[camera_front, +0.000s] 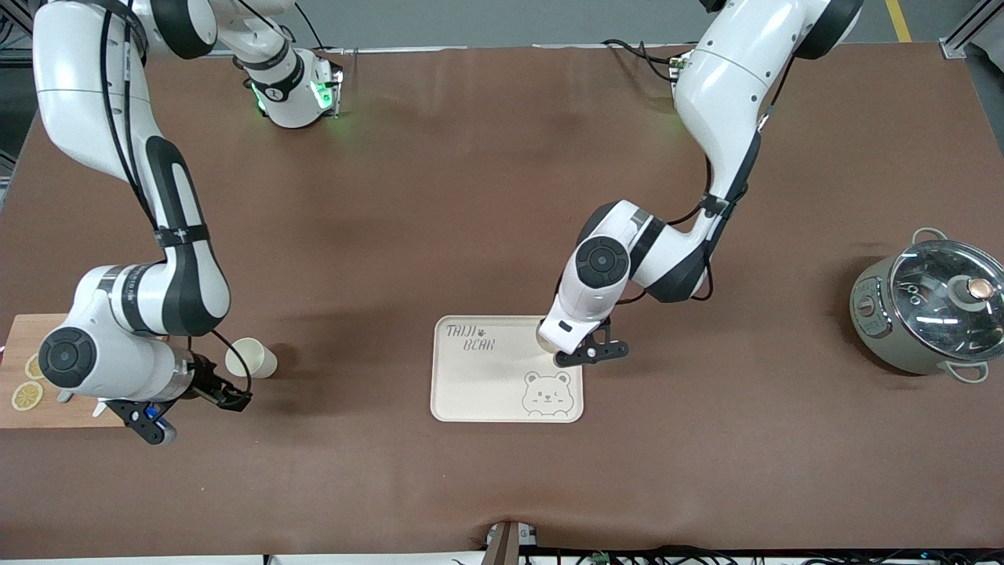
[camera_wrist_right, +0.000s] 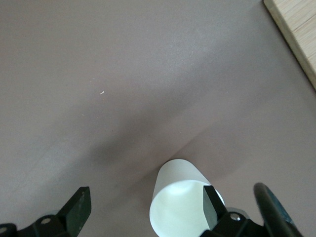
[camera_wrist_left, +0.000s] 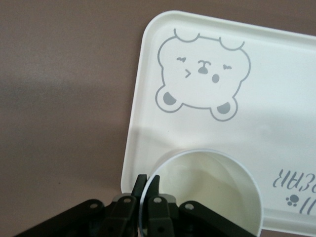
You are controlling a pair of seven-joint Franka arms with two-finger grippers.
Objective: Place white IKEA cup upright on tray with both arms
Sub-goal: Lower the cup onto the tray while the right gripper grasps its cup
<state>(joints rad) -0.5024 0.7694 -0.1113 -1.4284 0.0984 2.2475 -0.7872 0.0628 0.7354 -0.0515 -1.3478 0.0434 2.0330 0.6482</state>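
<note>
The cream tray [camera_front: 486, 377] with the bear face lies mid-table. A white cup [camera_front: 543, 333] stands upright over the tray's corner toward the left arm's end, mostly hidden under the left hand. In the left wrist view the left gripper [camera_wrist_left: 147, 180] is shut on this cup's [camera_wrist_left: 207, 192] rim, one finger inside and one outside, above the tray [camera_wrist_left: 276, 123]. A second white cup [camera_front: 252, 359] stands upright near the cutting board. My right gripper [camera_front: 227, 392] is open low beside it. In the right wrist view the gripper [camera_wrist_right: 145, 207] has one finger at that cup's [camera_wrist_right: 180, 197] mouth.
A wooden cutting board [camera_front: 23, 357] with lemon slices lies at the right arm's end of the table, under the right hand; its edge shows in the right wrist view [camera_wrist_right: 296, 29]. A grey pot with a glass lid [camera_front: 929, 310] stands at the left arm's end.
</note>
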